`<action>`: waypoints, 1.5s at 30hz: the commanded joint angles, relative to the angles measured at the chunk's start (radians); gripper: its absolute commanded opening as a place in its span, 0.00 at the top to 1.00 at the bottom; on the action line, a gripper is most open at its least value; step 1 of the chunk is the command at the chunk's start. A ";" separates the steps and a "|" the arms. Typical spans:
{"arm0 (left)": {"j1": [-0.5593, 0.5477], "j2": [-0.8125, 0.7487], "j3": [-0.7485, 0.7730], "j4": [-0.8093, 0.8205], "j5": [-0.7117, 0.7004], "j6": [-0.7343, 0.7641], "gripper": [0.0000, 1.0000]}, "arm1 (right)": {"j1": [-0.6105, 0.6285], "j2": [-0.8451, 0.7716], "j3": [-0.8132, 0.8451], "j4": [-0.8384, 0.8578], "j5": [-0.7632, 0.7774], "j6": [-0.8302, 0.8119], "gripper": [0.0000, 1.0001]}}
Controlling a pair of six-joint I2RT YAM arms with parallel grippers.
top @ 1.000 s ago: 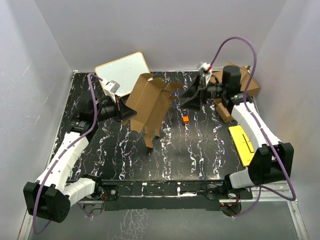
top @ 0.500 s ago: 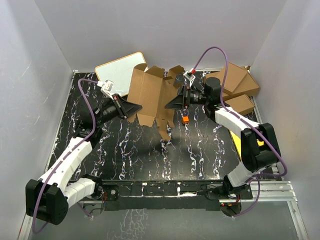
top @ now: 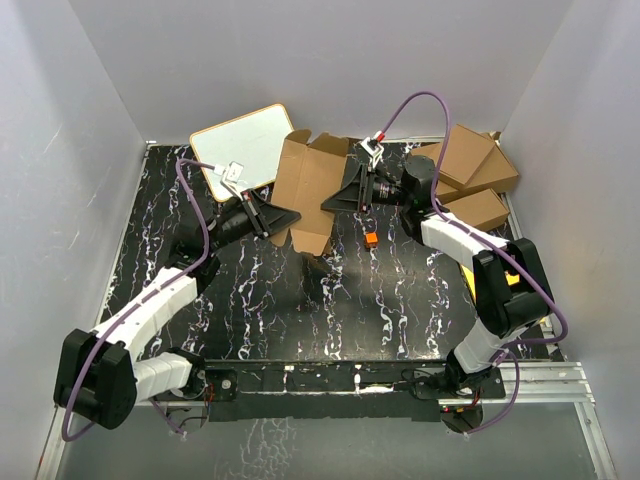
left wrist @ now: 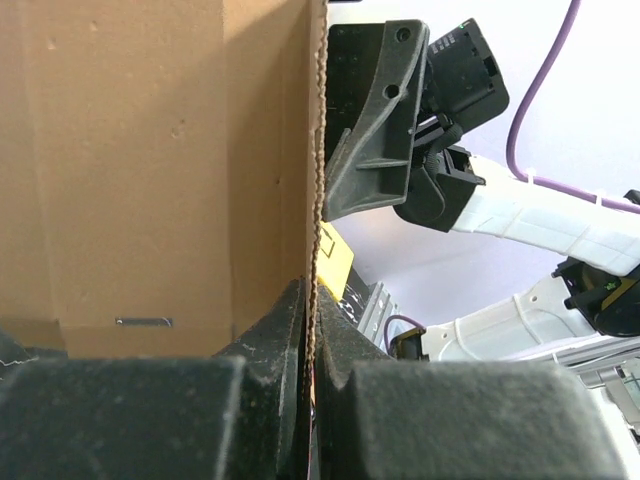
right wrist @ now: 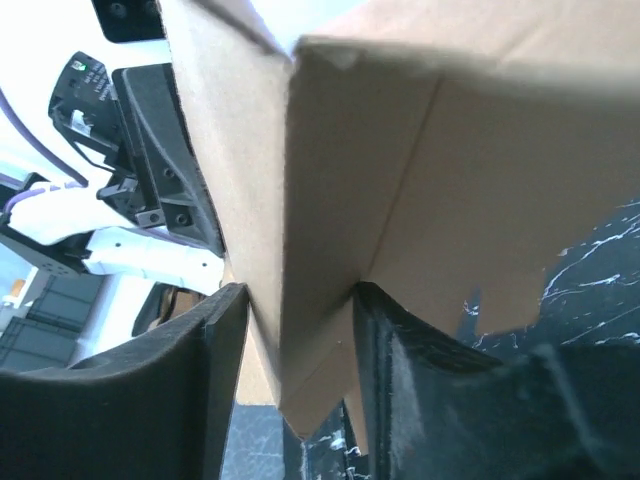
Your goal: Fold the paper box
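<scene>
The paper box (top: 310, 190), plain brown cardboard partly opened with its flaps up, stands off the black marbled table (top: 300, 310) between both arms. My left gripper (top: 287, 217) is shut on the box's left wall; in the left wrist view its fingers (left wrist: 311, 300) pinch the corrugated edge of the box (left wrist: 150, 150). My right gripper (top: 335, 198) comes in from the right. In the right wrist view its jaws (right wrist: 295, 300) sit on either side of a folded corner of the box (right wrist: 400, 150), both fingers touching the cardboard.
A whiteboard (top: 245, 145) lies at the back left. Larger brown cartons (top: 470, 165) are stacked at the back right. A small orange piece (top: 370, 240) lies on the table under the right gripper. Grey walls close in three sides.
The left arm has swung the box right and toward the back. The right gripper has come left from the cartons and is closing around the box's corner.
</scene>
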 commanded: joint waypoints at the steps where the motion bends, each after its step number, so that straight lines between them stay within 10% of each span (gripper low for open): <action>1: -0.008 -0.001 -0.015 0.031 -0.011 0.003 1.00 | 0.004 -0.011 0.021 0.140 -0.001 0.047 0.61; 6: -0.008 0.000 -0.020 -0.015 -0.034 0.021 1.00 | 0.004 -0.022 0.000 0.135 0.002 0.042 0.89; 12: -0.007 -0.025 -0.011 -0.056 -0.050 0.062 1.00 | 0.001 -0.046 -0.015 0.095 -0.006 0.004 0.91; 16: 0.015 -0.056 0.063 -0.223 -0.052 0.152 1.00 | -0.033 -0.079 -0.007 -0.017 -0.084 -0.176 0.42; 20: 0.065 -0.093 0.165 -0.432 -0.010 0.262 1.00 | -0.124 -0.171 0.000 -0.292 -0.209 -0.580 0.19; 26: 0.108 -0.108 0.314 -0.635 0.108 0.355 1.00 | -0.304 -0.273 0.060 -0.829 -0.282 -1.110 0.14; 37: 0.110 -0.089 0.481 -0.763 0.296 0.418 1.00 | -0.419 -0.201 0.306 -1.097 -0.272 -1.612 0.01; 45: 0.111 -0.093 0.454 -0.714 0.361 0.389 1.00 | -0.356 -0.127 0.430 -1.077 -0.223 -1.624 0.01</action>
